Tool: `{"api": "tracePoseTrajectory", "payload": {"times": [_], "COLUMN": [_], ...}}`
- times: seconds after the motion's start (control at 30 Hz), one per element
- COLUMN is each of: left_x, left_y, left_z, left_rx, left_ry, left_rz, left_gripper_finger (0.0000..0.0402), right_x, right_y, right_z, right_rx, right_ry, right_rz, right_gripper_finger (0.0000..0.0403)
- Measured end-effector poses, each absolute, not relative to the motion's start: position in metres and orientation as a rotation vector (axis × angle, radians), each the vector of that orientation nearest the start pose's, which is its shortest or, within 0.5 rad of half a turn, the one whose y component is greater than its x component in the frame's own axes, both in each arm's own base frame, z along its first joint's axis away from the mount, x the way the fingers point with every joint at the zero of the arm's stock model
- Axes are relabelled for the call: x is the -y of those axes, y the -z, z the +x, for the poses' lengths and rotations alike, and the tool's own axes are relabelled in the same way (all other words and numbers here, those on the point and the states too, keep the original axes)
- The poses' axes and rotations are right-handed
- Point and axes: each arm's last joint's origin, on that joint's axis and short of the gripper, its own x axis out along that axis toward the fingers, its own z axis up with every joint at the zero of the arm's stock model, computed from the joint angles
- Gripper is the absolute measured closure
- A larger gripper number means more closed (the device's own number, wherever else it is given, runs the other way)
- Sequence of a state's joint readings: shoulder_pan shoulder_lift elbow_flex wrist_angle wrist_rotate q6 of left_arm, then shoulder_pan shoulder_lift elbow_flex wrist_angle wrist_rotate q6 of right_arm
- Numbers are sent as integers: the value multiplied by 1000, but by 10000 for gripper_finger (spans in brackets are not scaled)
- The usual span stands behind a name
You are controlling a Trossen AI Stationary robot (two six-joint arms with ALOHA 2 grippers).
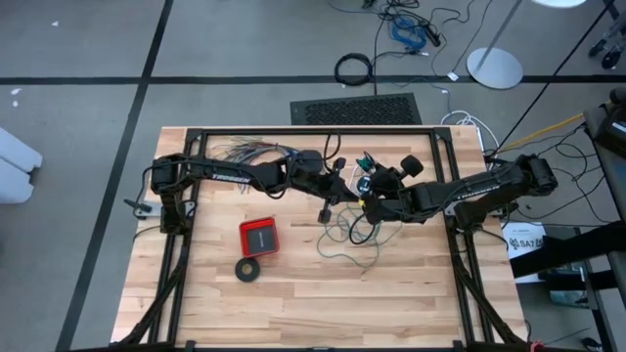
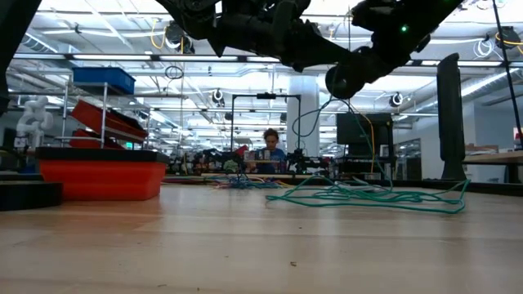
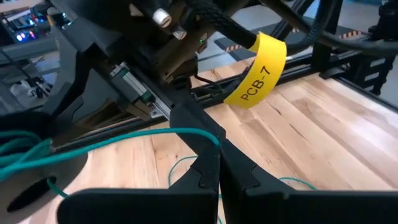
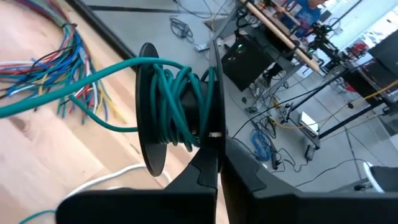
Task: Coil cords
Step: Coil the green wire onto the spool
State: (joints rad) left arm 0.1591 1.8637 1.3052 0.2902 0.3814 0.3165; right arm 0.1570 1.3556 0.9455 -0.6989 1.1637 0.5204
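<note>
The teal cord lies partly as a loose tangle point(image 1: 347, 235) on the table's middle, also seen in the low view point(image 2: 368, 196). Part of it is wound on a black spool point(image 4: 177, 106). My right gripper point(image 4: 214, 163), reaching in from the table's right, is shut on that spool above the table point(image 1: 370, 176). My left gripper point(image 3: 214, 155), reaching in from the left point(image 1: 347, 188), is shut on a raised stretch of the teal cord point(image 3: 124, 140), close in front of my right arm. A thin white cord point(image 4: 115, 176) lies on the wood below the spool. My left gripper pinches one strand of the teal cord point(image 3: 208, 135) between its two fingertips, coming nearly level from the table's left. The strand leaves the fingers sideways, lifted clear of the table. My right gripper pinches the rim of the spool's thin flange point(image 4: 213, 127) between its two fingers, slanting slightly down toward the table's far left. The spool is lifted clear of the table. Teal turns point(image 4: 180, 93) sit between its two flanges, and one strand runs off sideways.
A fanned bundle of many-coloured wires point(image 1: 256, 150) lies at the far edge under my left arm. A red box point(image 1: 259, 235) and a black tape ring point(image 1: 247, 269) sit left of the tangle. Bare wood spreads along the near edge.
</note>
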Motion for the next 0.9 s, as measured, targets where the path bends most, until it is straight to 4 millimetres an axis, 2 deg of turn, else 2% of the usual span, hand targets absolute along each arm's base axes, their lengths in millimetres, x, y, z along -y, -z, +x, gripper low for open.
{"api": "tracePoseTrajectory", "payload": {"times": [0.3, 0.43, 0.57, 0.73, 0.9], "left_x": [-47, -51, -51, -50, -40], "left_y": [-250, -257, -255, -256, -245], "left_z": [425, 426, 426, 425, 425], "left_rx": [-226, -190, -196, -211, -281], "left_ry": [284, 221, 214, 220, 251], "left_rz": [307, 336, 344, 333, 292], "left_gripper_finger": [401, 401, 401, 401, 401], "right_x": [-15, -19, -21, -18, -15], "right_y": [-246, -247, -249, -254, -261], "right_z": [253, 259, 264, 264, 263], "right_rx": [-746, -758, -765, -712, -655], "right_ry": [906, 802, 698, 754, 824], "right_rz": [-260, -211, -249, -253, -244], "right_gripper_finger": [403, 403, 403, 403, 403]}}
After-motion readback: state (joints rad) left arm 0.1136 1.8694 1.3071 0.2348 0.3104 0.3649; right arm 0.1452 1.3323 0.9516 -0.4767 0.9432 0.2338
